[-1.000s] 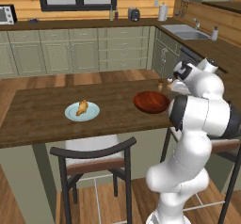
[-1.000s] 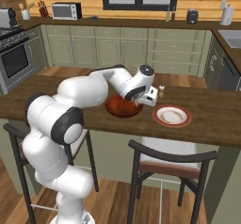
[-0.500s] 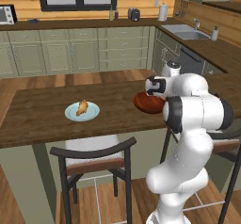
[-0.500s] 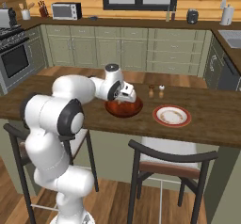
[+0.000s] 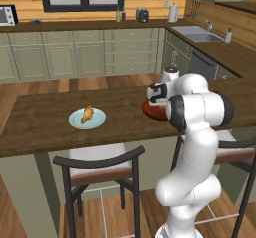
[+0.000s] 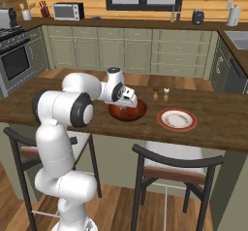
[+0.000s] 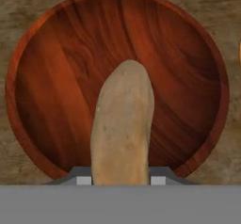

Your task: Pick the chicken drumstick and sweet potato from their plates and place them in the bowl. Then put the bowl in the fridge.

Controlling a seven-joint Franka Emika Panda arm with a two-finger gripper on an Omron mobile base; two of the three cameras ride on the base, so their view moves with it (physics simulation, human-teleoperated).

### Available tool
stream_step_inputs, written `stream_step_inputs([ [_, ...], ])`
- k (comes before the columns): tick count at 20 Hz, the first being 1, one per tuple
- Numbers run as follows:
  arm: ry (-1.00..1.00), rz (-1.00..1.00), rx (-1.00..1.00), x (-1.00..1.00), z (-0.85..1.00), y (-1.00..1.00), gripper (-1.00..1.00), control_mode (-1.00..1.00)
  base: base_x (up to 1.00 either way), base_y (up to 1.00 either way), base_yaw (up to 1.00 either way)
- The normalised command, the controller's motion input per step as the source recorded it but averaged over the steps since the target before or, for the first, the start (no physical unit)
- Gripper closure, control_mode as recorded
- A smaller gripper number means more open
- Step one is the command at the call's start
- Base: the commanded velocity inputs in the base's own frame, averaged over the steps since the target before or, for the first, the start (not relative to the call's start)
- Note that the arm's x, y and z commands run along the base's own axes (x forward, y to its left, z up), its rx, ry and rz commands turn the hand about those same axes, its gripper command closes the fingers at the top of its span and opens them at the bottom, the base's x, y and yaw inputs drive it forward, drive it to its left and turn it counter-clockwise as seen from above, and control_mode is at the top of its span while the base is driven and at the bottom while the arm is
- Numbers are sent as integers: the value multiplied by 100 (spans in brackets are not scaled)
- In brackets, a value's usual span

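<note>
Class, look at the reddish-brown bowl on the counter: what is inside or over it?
The sweet potato, held by the gripper, hangs above the bowl. The bowl's visible inside is bare; the potato covers part of its floor.

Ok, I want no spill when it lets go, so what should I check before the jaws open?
1. Sweet potato between the jaws: ok.
2. Bowl directly under the sweet potato, per the hand view: ok.
3. Bowl free of other food: ok.
4. Height of the drop: cannot tell.
5. Chicken drumstick on the blue plate, awaiting its turn: ok.
6. Red-rimmed plate bare: ok.
</note>
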Motion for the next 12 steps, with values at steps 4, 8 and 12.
stream_step_inputs([
  [4, 3, 0, 0, 0, -33, 0, 100, -100, 0, 0, 0],
  [8, 3, 0, 0, 0, -28, 7, -100, -100, 0, 0, 0],
  [12, 1, 0, 0, 0, -9, 6, -100, -100, 0, 0, 0],
])
